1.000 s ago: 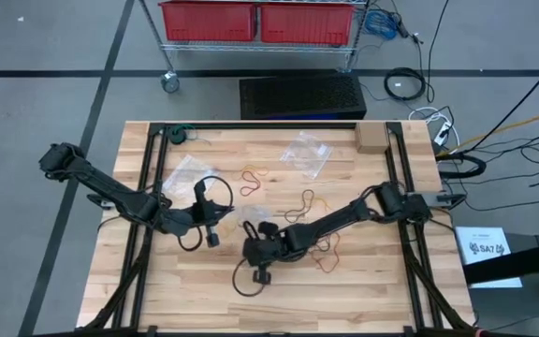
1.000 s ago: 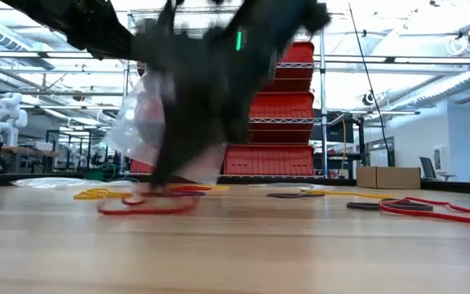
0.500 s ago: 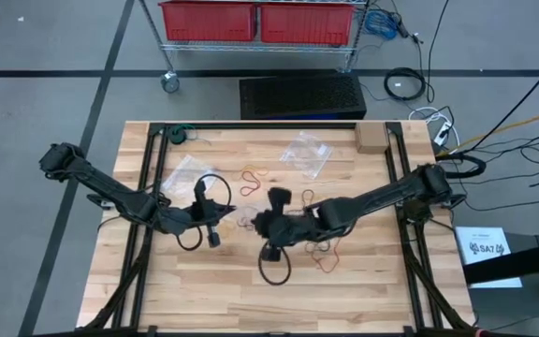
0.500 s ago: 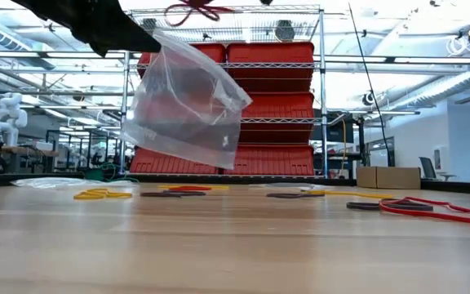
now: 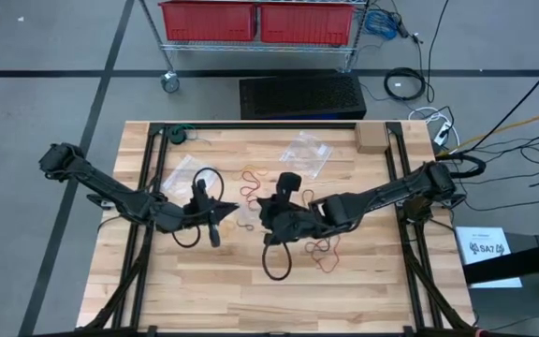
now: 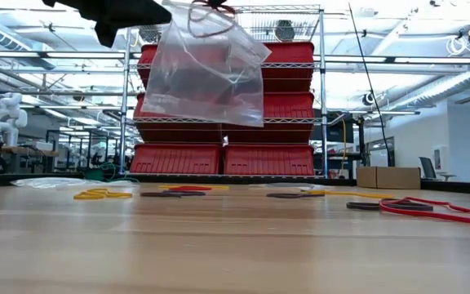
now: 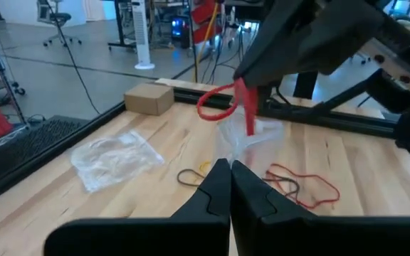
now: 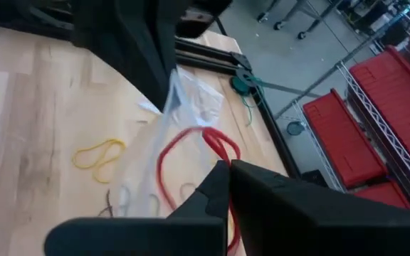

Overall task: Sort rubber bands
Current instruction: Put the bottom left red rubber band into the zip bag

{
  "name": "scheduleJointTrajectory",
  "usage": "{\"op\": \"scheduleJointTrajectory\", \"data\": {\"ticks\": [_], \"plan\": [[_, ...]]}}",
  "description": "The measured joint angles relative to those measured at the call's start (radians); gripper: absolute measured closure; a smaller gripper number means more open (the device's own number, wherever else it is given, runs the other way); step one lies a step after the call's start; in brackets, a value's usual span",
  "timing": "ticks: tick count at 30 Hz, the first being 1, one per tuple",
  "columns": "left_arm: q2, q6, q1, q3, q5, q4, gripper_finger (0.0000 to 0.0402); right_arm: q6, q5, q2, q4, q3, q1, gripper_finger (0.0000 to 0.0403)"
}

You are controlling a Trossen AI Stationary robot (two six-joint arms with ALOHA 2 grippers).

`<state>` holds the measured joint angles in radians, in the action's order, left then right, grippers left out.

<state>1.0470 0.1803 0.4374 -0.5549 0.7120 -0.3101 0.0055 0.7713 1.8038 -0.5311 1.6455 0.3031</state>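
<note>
Red rubber band (image 8: 191,153) pinched in my right gripper (image 8: 228,171), fingers closed on it, loop hanging at the mouth of the clear bag (image 6: 206,73). My left gripper (image 7: 230,174) holds that bag up off the table, fingers pressed together on its edge. From above, both grippers meet near table centre, the left one (image 5: 215,225) at about 9 o'clock from the right one (image 5: 268,208).

Progress, as judged: early. The held bag looks close to empty; I cannot tell whether anything lies in its bottom. The band is at the opening but not yet released inside.

Remaining on the wooden table (image 5: 138,290):
- red bands (image 5: 254,175) at 12 o'clock from centre, more red (image 5: 326,253) at 4 o'clock;
- yellowish tan bands (image 6: 100,194) lying flat, seen low across the table;
- dark bands (image 6: 294,195) near them.

Two more clear bags (image 5: 307,150) lie flat toward 12 and 10 o'clock, apparently unfilled. Most of the sorting is still ahead.
</note>
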Motion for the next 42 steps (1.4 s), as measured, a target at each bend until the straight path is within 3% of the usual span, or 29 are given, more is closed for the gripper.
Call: {"op": "scheduleJointTrajectory", "data": {"ticks": [9,15,22,27,36,42], "plan": [[0.000,0.025,0.000,0.000,0.060,0.003,0.0402,0.068,-0.016,0.000,-0.021,-0.011,0.022,0.0402],[0.000,0.046,-0.001,0.000,0.066,0.011,0.0402,0.062,0.040,0.000,0.004,-0.011,0.040,0.0402],[0.000,0.042,-0.001,0.000,0.062,0.014,0.0402,0.101,-0.069,0.031,-0.014,-0.010,-0.001,0.0402],[0.000,0.041,0.002,0.000,0.007,0.014,0.0402,0.110,-0.082,0.040,-0.018,-0.011,-0.039,0.0402],[0.000,0.022,-0.013,0.000,-0.015,0.014,0.0402,0.171,-0.472,0.041,-0.012,-0.011,-0.120,0.0390],[0.000,0.023,-0.047,0.000,-0.019,0.042,0.0402,0.169,-0.538,0.041,-0.012,-0.011,-0.153,0.0315]]}}
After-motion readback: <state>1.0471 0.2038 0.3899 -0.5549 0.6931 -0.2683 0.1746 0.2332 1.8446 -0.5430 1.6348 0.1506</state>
